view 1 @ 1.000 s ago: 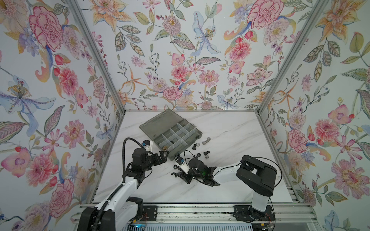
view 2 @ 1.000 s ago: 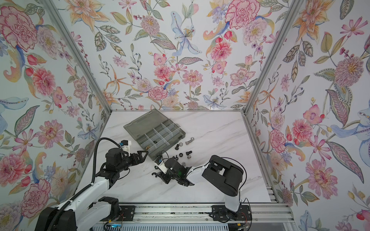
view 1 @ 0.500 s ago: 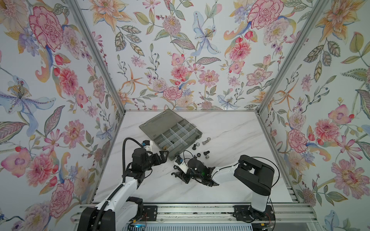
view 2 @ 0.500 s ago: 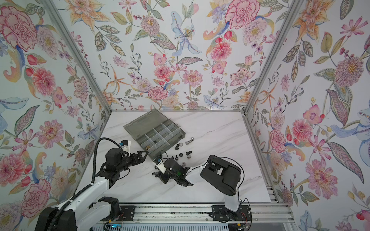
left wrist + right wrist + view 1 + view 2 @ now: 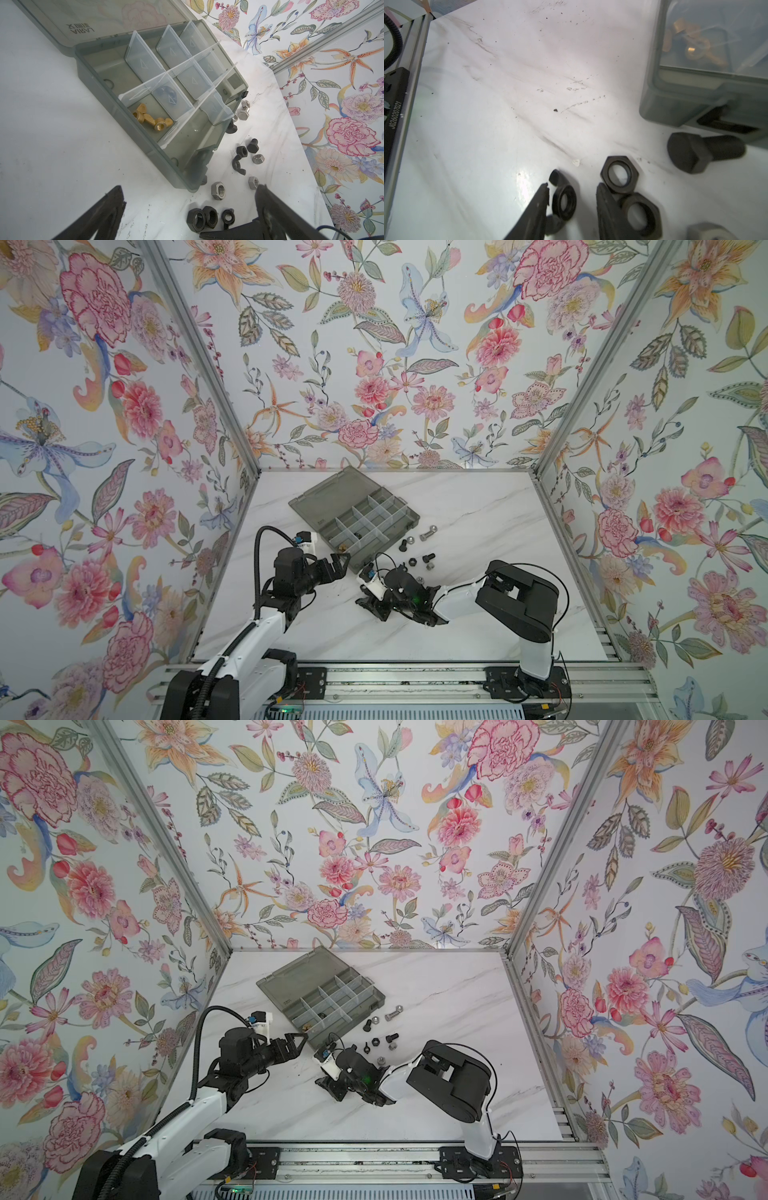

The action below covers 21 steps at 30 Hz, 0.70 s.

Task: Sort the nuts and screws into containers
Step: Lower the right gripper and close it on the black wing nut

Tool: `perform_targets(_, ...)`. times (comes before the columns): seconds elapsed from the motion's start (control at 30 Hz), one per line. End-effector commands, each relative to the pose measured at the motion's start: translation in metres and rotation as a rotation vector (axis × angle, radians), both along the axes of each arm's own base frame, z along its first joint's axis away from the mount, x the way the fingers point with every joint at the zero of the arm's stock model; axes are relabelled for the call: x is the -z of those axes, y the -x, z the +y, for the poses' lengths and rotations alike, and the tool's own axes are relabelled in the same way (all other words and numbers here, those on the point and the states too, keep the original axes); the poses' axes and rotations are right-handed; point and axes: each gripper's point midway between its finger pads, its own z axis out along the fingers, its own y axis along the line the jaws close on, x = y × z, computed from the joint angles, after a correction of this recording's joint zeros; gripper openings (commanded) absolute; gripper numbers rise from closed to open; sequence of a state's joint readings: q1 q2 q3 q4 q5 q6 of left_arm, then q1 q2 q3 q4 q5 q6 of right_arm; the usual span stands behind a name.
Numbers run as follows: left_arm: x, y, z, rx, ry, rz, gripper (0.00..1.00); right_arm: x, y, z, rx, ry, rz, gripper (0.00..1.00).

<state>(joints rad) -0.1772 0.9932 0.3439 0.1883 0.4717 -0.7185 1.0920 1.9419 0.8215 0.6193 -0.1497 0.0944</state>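
**boltbin_a:** Where are we at? Our right claw point(image 5: 572, 187) is down at the table, jaws partly spread around a black wing nut point(image 5: 563, 202). One finger point(image 5: 537, 209) touches it and there's a gap to the other, so we're not pinching anything.

**boltbin_b:** Yep. Wing to wing, the nut's long axis runs alongside that finger, bore open to the wrist camera. Right beside the other finger we've got two black hex nuts point(image 5: 619, 174) lying flat and touching. Further out that side a black hex bolt point(image 5: 702, 153) lies on its side, head nearer the claw, shank pointing away and ending just beside the organizer box point(image 5: 675, 99).

**boltbin_a:** Our left claw point(image 5: 189, 187) hangs spread wide with the box just ahead of it, and there are brass wing nuts point(image 5: 151, 120) in a near compartment.

**boltbin_b:** The table point(image 5: 508, 104) is white marble-look, scuffed and speckled, with floral wallpaper point(image 5: 374, 364) all round. The wing nut's matte black with curled wings.
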Motion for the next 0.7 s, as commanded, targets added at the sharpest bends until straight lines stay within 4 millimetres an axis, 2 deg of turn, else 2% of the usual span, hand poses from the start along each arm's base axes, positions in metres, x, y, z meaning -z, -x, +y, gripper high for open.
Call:
perform_targets(0.0, 0.002, 0.004, -0.004, 0.027, -0.002, -0.004, 0.99, 0.0, 0.001, 0.008, -0.015, -0.012, 0.002, 0.4)
perform_targets(0.5, 0.003, 0.005, -0.004, 0.031, -0.008, -0.004, 0.99, 0.009, 0.002, 0.005, -0.014, 0.005, 0.013, 0.33)
perform_targets(0.67, 0.002, 0.005, -0.004, 0.029, -0.006, -0.007, 0.99, 0.012, 0.003, 0.003, -0.012, 0.014, 0.016, 0.28)
